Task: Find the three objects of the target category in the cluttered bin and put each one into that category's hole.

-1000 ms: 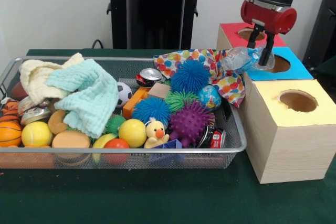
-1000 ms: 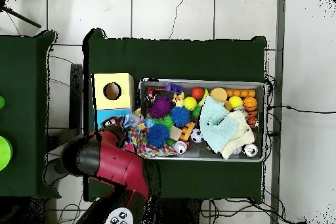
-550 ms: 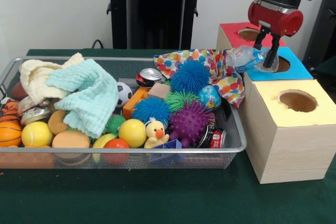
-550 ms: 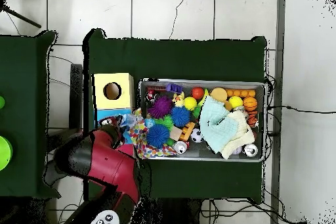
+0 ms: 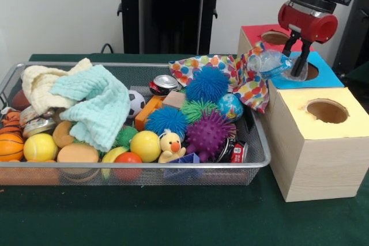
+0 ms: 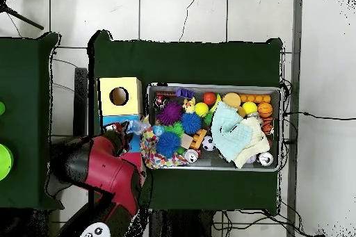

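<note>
Green cloth covers the table (image 5: 173, 223), white wall behind, tiled floor visible in the overhead view. Wire mesh bin (image 5: 144, 172) fills the left and centre of the front frame. Contents: mint washcloth (image 5: 95, 108) draped over a cream cloth (image 5: 39, 84) at left; blue spiky ball (image 5: 209, 83), purple spiky ball (image 5: 207, 133) and a second blue spiky ball (image 5: 166, 120) at centre; rubber duck (image 5: 170, 145) and yellow ball (image 5: 145, 145) near the front wall; basketball (image 5: 10, 145) at far left; soda can (image 5: 165, 83) toward the back. Polka-dot cloth (image 5: 248, 84) hangs over the bin's right end.

Right of frame: three wooden boxes in a row, yellow-topped box (image 5: 323, 113) nearest, blue-topped box (image 5: 314, 72) behind it, red-topped box (image 5: 271, 36) at the back; each has a round hole.

Gripper (image 5: 295, 56), upper right, is over the blue-topped box, jaws pinching a crumpled clear plastic bottle (image 5: 271, 63). Bottle is held off the surface, lying roughly sideways, between the polka-dot cloth and the blue hole
</note>
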Available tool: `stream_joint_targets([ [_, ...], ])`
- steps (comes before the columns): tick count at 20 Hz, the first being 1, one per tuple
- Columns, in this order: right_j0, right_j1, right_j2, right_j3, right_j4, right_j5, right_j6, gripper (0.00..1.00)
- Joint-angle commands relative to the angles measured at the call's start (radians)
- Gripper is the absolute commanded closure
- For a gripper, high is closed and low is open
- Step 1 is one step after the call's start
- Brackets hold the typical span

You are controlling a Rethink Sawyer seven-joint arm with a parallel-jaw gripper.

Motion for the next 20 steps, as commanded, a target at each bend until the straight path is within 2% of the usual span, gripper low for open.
stream_joint_targets([
  [1, 0.014, 0.184, 0.072, -0.112, 0.066, 0.144, 0.365, 1.00],
  [4, 0.013, 0.187, 0.081, -0.115, 0.076, 0.145, 0.368, 1.00],
  [7, 0.010, 0.160, 0.100, -0.094, 0.082, 0.160, 0.361, 1.00],
  [20, 0.050, 0.116, 0.097, -0.061, 0.102, 0.213, 0.394, 1.00],
])
